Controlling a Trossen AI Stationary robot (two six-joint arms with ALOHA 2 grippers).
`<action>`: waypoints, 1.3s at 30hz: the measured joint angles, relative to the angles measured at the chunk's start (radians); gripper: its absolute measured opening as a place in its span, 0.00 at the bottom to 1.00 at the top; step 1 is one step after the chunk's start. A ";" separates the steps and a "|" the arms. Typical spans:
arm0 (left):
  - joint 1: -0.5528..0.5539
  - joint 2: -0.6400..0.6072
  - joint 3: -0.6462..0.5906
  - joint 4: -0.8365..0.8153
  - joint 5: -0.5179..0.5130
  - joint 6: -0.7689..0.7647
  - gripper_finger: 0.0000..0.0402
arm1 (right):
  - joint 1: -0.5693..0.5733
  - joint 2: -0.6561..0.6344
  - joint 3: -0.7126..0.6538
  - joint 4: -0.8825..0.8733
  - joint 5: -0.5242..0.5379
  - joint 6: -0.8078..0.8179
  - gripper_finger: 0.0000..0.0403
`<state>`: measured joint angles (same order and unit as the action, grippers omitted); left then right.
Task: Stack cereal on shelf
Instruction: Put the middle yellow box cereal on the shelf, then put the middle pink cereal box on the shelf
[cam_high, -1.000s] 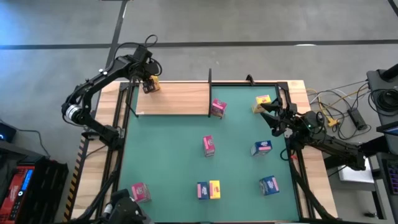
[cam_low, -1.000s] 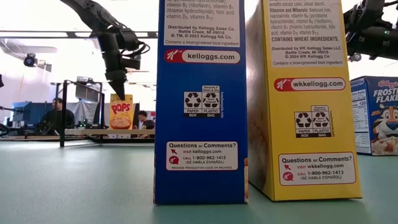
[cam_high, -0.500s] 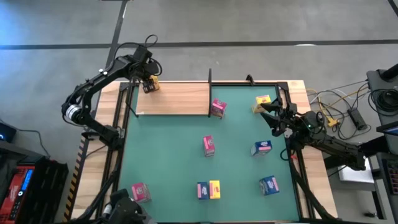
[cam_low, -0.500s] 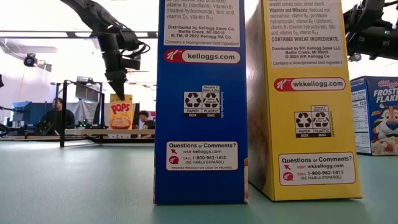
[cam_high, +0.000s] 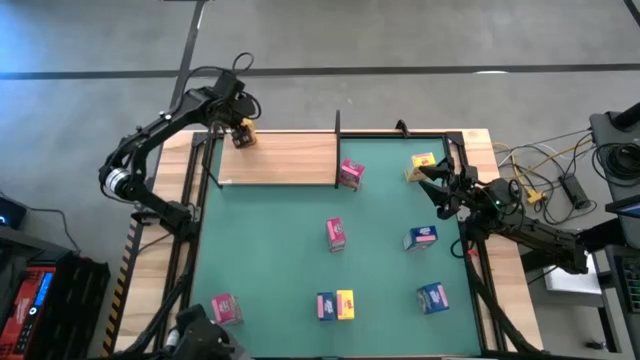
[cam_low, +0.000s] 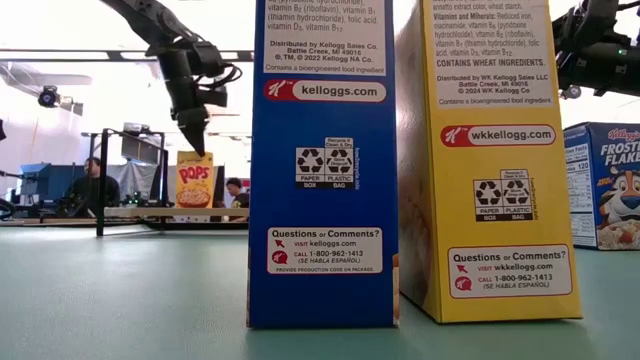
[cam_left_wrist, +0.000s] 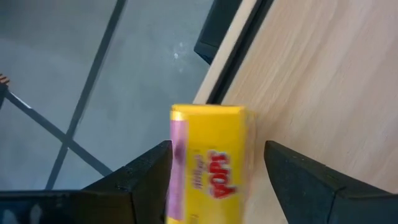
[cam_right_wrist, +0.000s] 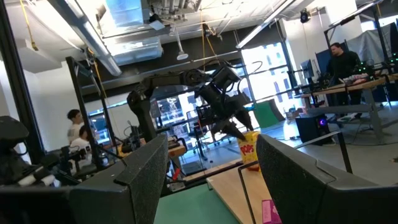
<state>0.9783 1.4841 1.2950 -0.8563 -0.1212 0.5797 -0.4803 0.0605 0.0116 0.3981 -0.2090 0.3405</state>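
The shelf (cam_high: 290, 160) is a pale wooden board along the table's far left. A yellow cereal box (cam_left_wrist: 208, 162) stands upright on its base at the shelf's far left corner (cam_low: 194, 180). My left gripper (cam_left_wrist: 217, 146) points steeply down over this box, open, one finger on either side of its top. A gap shows between the box and one finger (cam_left_wrist: 292, 180). Several more cereal boxes stand on the green mat (cam_high: 270, 250). My right gripper (cam_high: 428, 182) waits open by the table's right edge, nothing between its fingers (cam_right_wrist: 211, 149).
On the mat stand a pink box (cam_high: 351, 174) by the shelf's right end, a yellow one (cam_high: 421, 165), pink (cam_high: 336, 233), two blue (cam_high: 421, 238) (cam_high: 433, 297), a blue-and-yellow pair (cam_high: 335, 305) and pink (cam_high: 225, 309). Black uprights (cam_high: 337, 125) frame the shelf. People sit in the room behind.
My left gripper has rolled a little about its own pointing line above the yellow box. The box stands on the shelf where it was.
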 joint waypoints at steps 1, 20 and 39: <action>0.000 0.000 0.007 -0.006 0.000 -0.004 0.59 | 0.000 0.000 0.000 0.000 0.000 0.000 0.58; -0.163 -0.010 0.164 -0.209 0.000 -0.112 0.59 | 0.000 0.000 0.000 0.000 0.000 0.000 0.58; -0.865 -0.123 -0.183 0.289 -0.008 -0.053 0.59 | 0.000 0.000 0.000 0.000 0.000 0.000 0.58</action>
<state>0.1129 1.3613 1.1125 -0.5678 -0.1297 0.5271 -0.4801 0.0607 0.0116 0.3981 -0.2090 0.3405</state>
